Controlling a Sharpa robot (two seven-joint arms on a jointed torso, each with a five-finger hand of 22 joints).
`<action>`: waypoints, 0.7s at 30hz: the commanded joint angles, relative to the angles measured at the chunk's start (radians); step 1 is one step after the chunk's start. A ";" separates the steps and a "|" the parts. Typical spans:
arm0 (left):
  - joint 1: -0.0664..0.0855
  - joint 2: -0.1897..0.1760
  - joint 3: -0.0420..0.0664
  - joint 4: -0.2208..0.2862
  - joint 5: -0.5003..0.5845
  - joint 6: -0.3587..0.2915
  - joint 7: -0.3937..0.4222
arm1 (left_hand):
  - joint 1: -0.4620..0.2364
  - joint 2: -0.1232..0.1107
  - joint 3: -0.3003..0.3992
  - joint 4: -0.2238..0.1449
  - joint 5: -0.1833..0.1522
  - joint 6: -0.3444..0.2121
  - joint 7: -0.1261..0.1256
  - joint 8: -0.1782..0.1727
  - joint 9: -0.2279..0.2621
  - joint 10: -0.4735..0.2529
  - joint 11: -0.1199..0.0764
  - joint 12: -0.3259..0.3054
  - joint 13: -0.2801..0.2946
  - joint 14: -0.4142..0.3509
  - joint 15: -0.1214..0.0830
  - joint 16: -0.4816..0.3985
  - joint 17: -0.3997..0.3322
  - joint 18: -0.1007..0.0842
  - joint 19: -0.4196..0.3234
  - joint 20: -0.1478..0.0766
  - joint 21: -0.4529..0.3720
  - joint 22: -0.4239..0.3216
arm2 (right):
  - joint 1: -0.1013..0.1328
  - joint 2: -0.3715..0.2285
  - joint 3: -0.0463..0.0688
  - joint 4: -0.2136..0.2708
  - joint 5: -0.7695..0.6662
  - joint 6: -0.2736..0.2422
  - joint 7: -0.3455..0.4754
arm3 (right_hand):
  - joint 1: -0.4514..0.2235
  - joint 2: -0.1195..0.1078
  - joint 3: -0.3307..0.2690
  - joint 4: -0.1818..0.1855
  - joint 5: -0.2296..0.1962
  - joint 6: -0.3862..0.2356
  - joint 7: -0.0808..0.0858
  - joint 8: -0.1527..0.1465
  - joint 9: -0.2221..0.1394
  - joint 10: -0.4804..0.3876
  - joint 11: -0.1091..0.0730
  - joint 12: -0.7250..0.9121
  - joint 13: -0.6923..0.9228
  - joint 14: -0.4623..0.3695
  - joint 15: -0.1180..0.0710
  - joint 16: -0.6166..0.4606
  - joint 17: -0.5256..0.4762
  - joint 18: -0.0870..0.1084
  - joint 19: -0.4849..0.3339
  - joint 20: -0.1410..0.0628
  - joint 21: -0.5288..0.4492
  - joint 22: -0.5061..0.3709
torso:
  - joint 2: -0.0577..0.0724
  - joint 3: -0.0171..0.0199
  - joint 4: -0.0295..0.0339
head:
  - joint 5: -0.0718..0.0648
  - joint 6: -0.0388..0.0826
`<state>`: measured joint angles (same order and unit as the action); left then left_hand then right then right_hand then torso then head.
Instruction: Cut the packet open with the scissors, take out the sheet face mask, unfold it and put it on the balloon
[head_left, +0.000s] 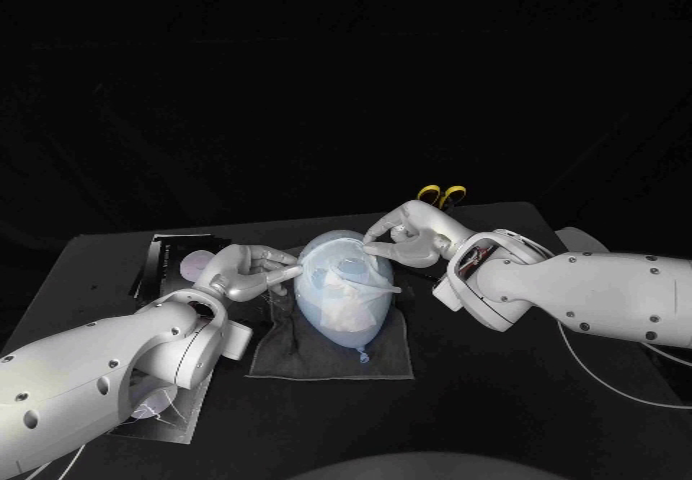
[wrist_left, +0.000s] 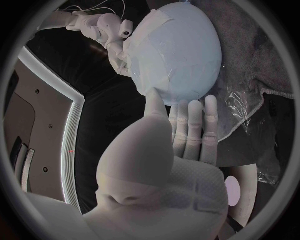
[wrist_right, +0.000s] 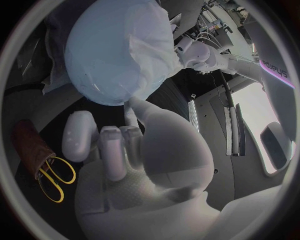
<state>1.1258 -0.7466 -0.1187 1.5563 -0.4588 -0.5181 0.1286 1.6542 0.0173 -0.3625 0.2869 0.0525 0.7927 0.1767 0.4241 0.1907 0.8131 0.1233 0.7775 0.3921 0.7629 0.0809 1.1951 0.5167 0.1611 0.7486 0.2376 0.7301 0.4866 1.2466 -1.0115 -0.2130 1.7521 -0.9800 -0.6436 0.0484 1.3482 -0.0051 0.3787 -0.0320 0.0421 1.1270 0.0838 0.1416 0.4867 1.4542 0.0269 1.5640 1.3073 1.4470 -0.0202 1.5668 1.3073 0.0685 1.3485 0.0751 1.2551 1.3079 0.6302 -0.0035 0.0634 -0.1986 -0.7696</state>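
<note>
I logged a dark grey cloth (head_left: 310, 360) spread on the black table (head_left: 519, 420), clear plastic film (wrist_left: 247, 102) overlapping one cloth edge, and a brown sleeve (wrist_right: 26, 137) lying on the table.

The black worktop (head_left: 476, 400) carries a dark grey cloth (head_left: 310, 360) at its middle, a dark packet (head_left: 180, 262) at the far left, yellow-handled scissors (head_left: 441, 193) at the far right, and clear plastic (head_left: 159, 410) at the near left.

1 balloon (wrist_left: 197, 55), 1 sheet mask (wrist_left: 147, 55), 1 pr scissors (head_left: 441, 192), 1 packet (head_left: 176, 262), 1 grey cloth (head_left: 289, 358).
</note>
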 joint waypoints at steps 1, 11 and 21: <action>0.001 0.003 0.001 0.004 -0.004 0.015 0.004 | 0.000 0.009 -0.007 -0.001 -0.004 0.000 -0.001 0.005 -0.001 -0.006 0.002 0.004 -0.001 -0.006 0.001 -0.004 0.000 0.016 -0.005 0.000 0.001 0.001 | -0.004 0.003 -0.001 0.001 -0.036 -0.023 -0.017 | 0.009 0.001 0.013 -0.002 0.007 0.007 -0.001 0.007 0.007 0.117 -0.018 0.007 0.263 0.124 -0.028 0.004 0.263 0.013 0.001 -0.009 0.008 0.029 | 0.000 -0.0001 0.0002 | 0.000 -0.001; 0.001 0.001 0.001 0.005 -0.004 0.017 0.002 | 0.001 0.010 -0.006 -0.001 -0.004 0.000 -0.001 0.006 0.000 -0.006 0.002 0.005 -0.001 -0.007 0.001 -0.004 -0.001 0.016 -0.006 0.001 0.001 0.001 | -0.004 0.003 -0.001 0.007 -0.003 -0.094 -0.014 | 0.000 -0.003 0.066 -0.024 0.007 0.013 -0.002 0.024 0.017 0.117 -0.020 0.007 0.263 0.124 -0.031 0.004 0.263 0.007 0.022 -0.014 0.033 0.050 | 0.000 0.0001 -0.0011 | 0.001 0.002; 0.001 0.001 0.001 0.006 -0.004 0.017 0.003 | 0.002 0.011 -0.006 -0.002 -0.004 0.001 -0.002 0.007 0.000 -0.007 0.002 0.005 -0.001 -0.008 0.001 -0.004 -0.001 0.016 -0.007 0.001 0.001 0.001 | -0.005 0.003 -0.001 0.027 0.046 -0.157 -0.001 | -0.034 -0.019 0.138 -0.046 0.007 0.022 -0.007 0.049 0.037 0.117 -0.025 0.007 0.263 0.124 -0.034 0.004 0.263 0.005 0.028 -0.018 0.039 0.057 | 0.000 0.0007 -0.0003 | 0.001 0.001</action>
<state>1.1259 -0.7475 -0.1188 1.5588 -0.4588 -0.5154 0.1270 1.6542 0.0173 -0.3625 0.2869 0.0525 0.7927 0.1766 0.4258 0.1905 0.8133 0.1234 0.7775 0.3920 0.7630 0.0810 1.1951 0.5162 0.1608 0.7486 0.2375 0.7301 0.4871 1.2436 -1.0098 -0.2134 1.7753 -0.9561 -0.7628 0.0411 1.3231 -0.0264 0.5129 -0.0779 0.0469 1.1403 0.0718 0.1854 0.5027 1.4577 0.0159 1.5672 1.3081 1.4487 -0.0295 1.5665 1.3081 0.0611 1.3707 0.0605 1.2886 1.3080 0.6302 -0.0032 0.0626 -0.1979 -0.7680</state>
